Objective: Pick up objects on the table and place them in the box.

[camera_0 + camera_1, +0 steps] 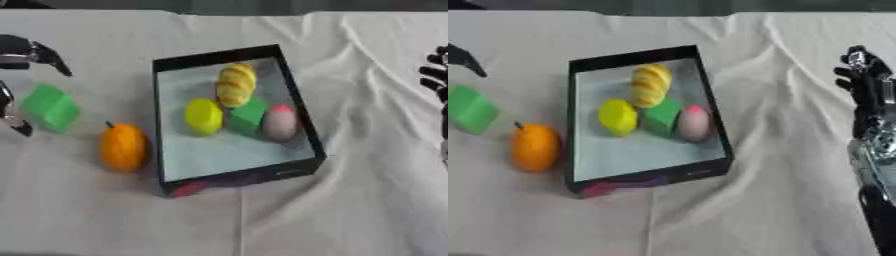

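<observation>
A black box [217, 54] with a pale floor lies open in the middle of the white cloth. Inside it are a ribbed yellow piece [236, 85], a yellow rounded fruit [203, 116], a green block [249, 116] and a pinkish egg-shaped thing [280, 123]. Left of the box stands an orange fruit [122, 147]. Further left lies a second green block [51, 107]. My left hand [19, 55] is at the left edge, open, with fingers spread above and below that block and a gap showing on both sides. My right hand [866, 82] is open at the right edge, fingers pointing left.
The white cloth [350, 200] is wrinkled, with folds to the right of the box. A reddish patch [188, 189] shows on the box's front wall. Bare cloth lies in front of the box and between it and my right hand.
</observation>
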You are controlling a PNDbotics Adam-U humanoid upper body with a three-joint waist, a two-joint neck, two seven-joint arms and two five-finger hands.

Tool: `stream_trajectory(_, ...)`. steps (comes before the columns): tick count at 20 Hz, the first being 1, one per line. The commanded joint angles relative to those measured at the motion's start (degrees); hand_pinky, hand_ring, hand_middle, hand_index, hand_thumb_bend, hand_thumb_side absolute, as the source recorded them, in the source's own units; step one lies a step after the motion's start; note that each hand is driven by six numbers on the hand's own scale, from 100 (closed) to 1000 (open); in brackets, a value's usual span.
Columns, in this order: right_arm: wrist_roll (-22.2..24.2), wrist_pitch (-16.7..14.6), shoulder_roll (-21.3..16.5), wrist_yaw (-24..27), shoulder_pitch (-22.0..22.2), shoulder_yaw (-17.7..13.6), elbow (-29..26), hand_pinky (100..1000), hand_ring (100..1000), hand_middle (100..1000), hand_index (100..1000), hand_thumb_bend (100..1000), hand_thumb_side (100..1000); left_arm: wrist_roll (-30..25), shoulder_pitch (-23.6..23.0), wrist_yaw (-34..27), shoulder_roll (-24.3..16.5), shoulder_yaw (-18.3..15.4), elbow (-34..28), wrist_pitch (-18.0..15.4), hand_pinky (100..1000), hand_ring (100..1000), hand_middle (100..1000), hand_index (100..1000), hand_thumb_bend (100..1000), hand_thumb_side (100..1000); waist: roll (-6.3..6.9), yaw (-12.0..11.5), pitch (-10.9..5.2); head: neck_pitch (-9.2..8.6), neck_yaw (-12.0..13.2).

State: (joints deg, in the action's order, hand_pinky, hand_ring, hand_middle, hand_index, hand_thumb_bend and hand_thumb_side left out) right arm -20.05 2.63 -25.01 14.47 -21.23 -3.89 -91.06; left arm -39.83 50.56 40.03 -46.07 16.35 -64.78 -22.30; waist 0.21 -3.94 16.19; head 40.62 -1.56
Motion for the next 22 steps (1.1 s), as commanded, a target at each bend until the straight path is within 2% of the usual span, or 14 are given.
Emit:
stream_trajectory(1, 0.37, -0.05, -0.78, 0.15, -0.77, -0.24, -0.33, 809, 774, 757, 816, 100, 724, 0.91, 1.41, 2.49, -0.72, -1.44, 1.34, -0.24, 894, 898, 820, 888, 870, 119, -0.46, 0.08, -0.79, -0.98, 0.30)
stream_trajectory(9, 0.78, -0.12, -0.68, 0.22, -0.86, -0.29, -0.16, 810, 773, 750, 816, 100, 724, 4.17, 1.95, 6.94, 1.16, -2.99, 5.90, -0.57, 890, 896, 816, 887, 848, 100, -0.62, 0.24, -0.60, -1.13, 0.78)
stream_trajectory(12, 0.84, -0.10, -0.59, 0.34, -0.91, -0.25, -0.03, 810, 772, 750, 816, 100, 726, 4.91, 2.01, 7.08, 1.76, -3.21, 6.83, -0.86, 882, 891, 806, 873, 802, 100, -0.67, 0.26, -0.57, -1.18, 0.88)
stream_trajectory(14, 0.90, -0.10, -0.56, 0.35, -0.93, -0.22, 0.02, 810, 772, 750, 816, 100, 725, 5.22, 1.96, 6.90, 2.12, -3.15, 7.32, -1.09, 868, 877, 780, 844, 739, 100, -0.70, 0.29, -0.55, -1.16, 0.88)
stream_trajectory(15, 0.91, -0.10, -0.57, 0.35, -0.93, -0.22, 0.03, 810, 772, 750, 816, 100, 725, 5.28, 1.94, 6.57, 2.24, -3.13, 7.52, -1.18, 868, 877, 780, 844, 739, 100, -0.71, 0.29, -0.55, -1.13, 0.85)
stream_trajectory(17, 0.93, -0.10, -0.60, 0.38, -0.94, -0.23, 0.04, 810, 772, 750, 816, 100, 725, 5.31, 1.96, 5.35, 2.44, -3.17, 7.75, -1.26, 784, 761, 645, 697, 637, 100, -0.72, 0.28, -0.59, -1.08, 0.77)
stream_trajectory(18, 0.96, -0.10, -0.61, 0.40, -0.95, -0.21, 0.05, 810, 772, 750, 816, 100, 725, 5.48, 2.07, 4.85, 2.42, -3.16, 7.53, -1.26, 746, 707, 593, 641, 615, 100, -0.71, 0.27, -0.63, -1.08, 0.75)
stream_trajectory(19, 1.00, -0.10, -0.63, 0.42, -0.95, -0.19, 0.06, 810, 772, 750, 817, 100, 726, 5.97, 2.19, 4.63, 2.32, -3.16, 6.98, -1.30, 681, 617, 517, 551, 641, 100, -0.69, 0.26, -0.68, -1.08, 0.76)
stream_trajectory(22, 1.04, -0.18, -0.86, 0.49, -0.83, -0.22, 0.05, 810, 772, 750, 816, 100, 722, 8.51, 3.32, 3.41, 1.91, -4.59, 3.15, -1.99, 610, 560, 459, 473, 596, 100, -0.64, 0.06, -0.93, -0.83, 0.55)
